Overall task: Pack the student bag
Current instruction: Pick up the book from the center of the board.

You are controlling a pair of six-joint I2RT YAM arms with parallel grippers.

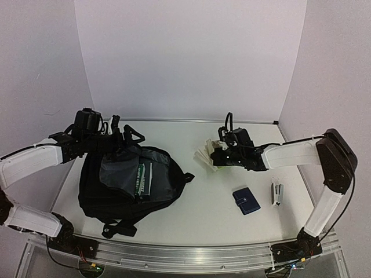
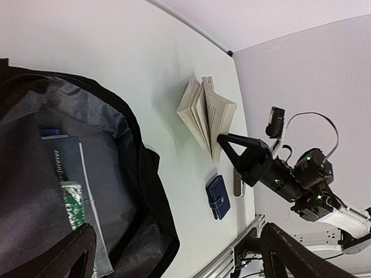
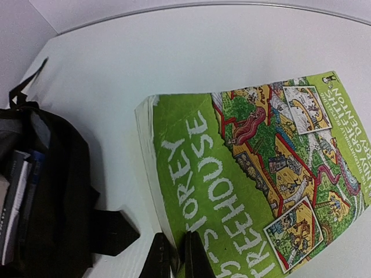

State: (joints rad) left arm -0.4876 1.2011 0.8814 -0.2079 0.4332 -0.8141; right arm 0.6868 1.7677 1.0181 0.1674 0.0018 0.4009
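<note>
While the right gripper (image 3: 178, 258) has its fingers pressed together on the edge of the green book (image 3: 243, 174), I can see from the left wrist view that the pages fan apart below that pinch. The book is at the middle-back of the table (image 1: 220, 223), to the right of the student bag (image 1: 98, 200). The bag lies on the left half with its mouth gaping and the grey lining showing. My left gripper (image 1: 124, 132) hangs at the far rim of that mouth, jaws spread wide; I cannot tell whether either finger touches the fabric. Two or three books (image 1: 142, 180) already fill part of the opening, spines up. A black strap loop (image 1: 188, 177) juts from the bag's right side toward the green book, and bare tabletop lies between the two. Nearer my side, a dark-blue wallet (image 1: 246, 200) and a stapler (image 1: 277, 193) lie under the right forearm, apart from each other.
</note>
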